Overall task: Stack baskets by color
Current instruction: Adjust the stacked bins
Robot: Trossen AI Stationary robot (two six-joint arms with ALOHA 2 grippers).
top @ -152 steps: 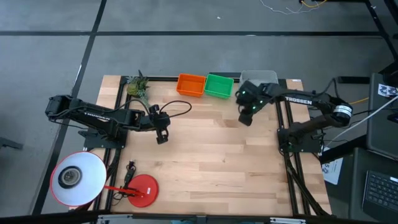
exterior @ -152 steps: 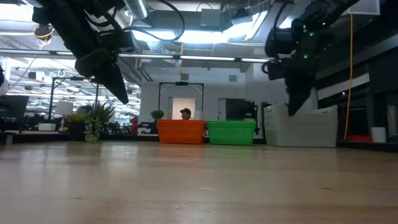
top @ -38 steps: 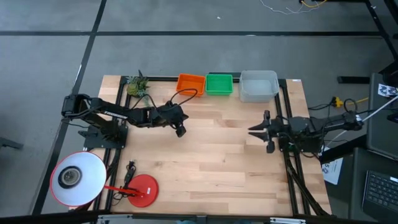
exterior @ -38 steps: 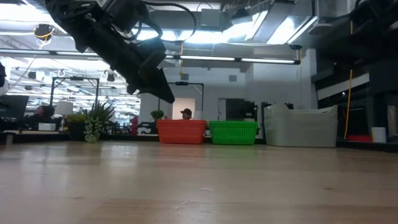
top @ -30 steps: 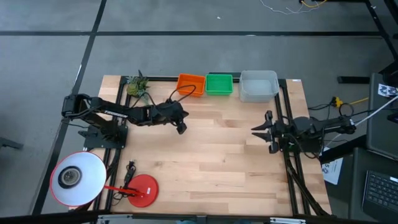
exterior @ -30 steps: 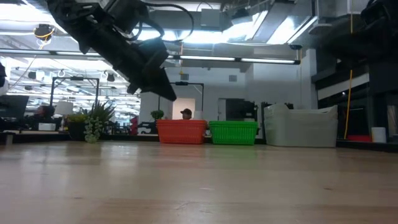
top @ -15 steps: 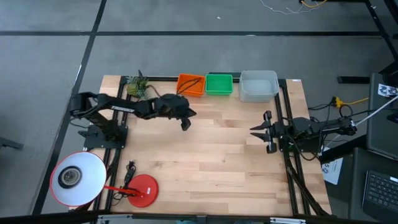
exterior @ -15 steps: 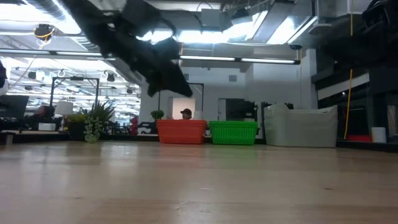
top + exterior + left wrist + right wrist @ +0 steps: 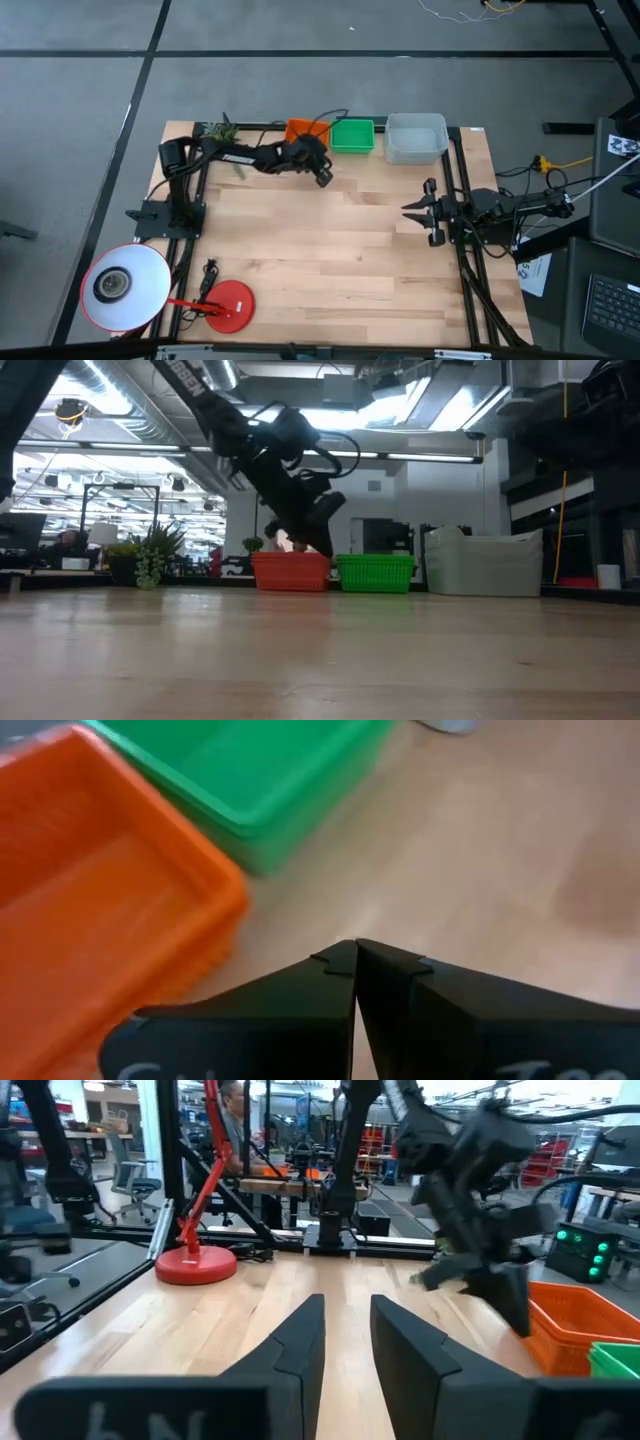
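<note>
Swinging in from mid-worktop, the left pincer (image 9: 322, 177) now sits just in front of the orange baskets (image 9: 298, 131), fingers pressed shut on nothing. The right pincer (image 9: 417, 210) hasn't budged at the worktop's right edge, fingers parted and empty. Orange, green baskets (image 9: 352, 135) and pale grey baskets (image 9: 416, 138) sit in a row along the far edge of the worktop (image 9: 330, 260), each colour nested.

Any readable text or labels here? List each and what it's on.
Nothing reads in full.
Left arm, white lettering: too small to read.
Left gripper, white lettering: cut off at the picture's edge.
Right gripper, white lettering: cut off and blurred.
Black-and-white marker off the table: a pattern only, no words.
</note>
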